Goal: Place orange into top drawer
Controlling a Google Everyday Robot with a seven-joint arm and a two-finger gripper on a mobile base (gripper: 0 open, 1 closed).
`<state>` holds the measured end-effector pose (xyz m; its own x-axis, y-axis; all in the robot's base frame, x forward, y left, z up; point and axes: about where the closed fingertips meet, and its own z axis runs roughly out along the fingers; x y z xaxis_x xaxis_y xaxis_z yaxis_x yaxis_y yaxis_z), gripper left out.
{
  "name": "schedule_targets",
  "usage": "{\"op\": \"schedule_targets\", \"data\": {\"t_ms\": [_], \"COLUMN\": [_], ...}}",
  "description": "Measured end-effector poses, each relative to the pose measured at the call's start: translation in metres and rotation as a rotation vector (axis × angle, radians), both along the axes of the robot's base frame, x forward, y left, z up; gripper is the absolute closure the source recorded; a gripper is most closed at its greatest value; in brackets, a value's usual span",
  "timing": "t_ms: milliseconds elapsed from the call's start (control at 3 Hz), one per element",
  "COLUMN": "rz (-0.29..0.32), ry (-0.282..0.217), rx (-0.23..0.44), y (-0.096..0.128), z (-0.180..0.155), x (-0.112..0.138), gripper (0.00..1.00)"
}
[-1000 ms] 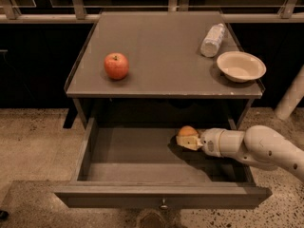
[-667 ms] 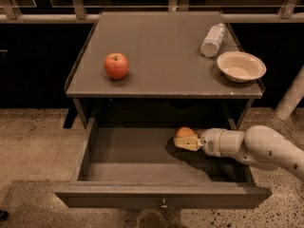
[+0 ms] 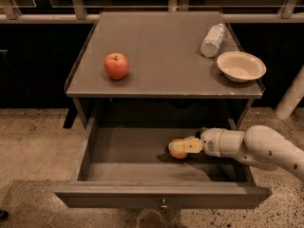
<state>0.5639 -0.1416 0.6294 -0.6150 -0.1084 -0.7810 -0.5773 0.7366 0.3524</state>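
Observation:
The top drawer [image 3: 161, 196] is pulled open below the tabletop, its flat front panel with a small metal knob at the near edge. The orange [image 3: 176, 149] is inside the drawer, right of the middle, low against the drawer floor. My gripper [image 3: 183, 146] reaches in from the right on the white arm [image 3: 259, 148], and its pale fingers [image 3: 192, 145] are open at the orange.
On the tabletop [image 3: 161, 51] sit a red apple [image 3: 116, 65] at the left, a lying plastic bottle [image 3: 212, 40] and a cream bowl [image 3: 240, 66] at the right. A railing runs behind the table. A white post [image 3: 290, 99] stands at the far right.
The orange has shifted slightly left and lower inside the drawer. Everything on the tabletop is unmoved.

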Motion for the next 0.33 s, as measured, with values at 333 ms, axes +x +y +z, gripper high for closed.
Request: {"op": "schedule_targets", "data": {"t_ms": [333], "rz": [0.000], "ry": [0.000], "rx": [0.000], "y": [0.0000], "z": [0.0000], "x": [0.0000], "gripper": [0.00]}}
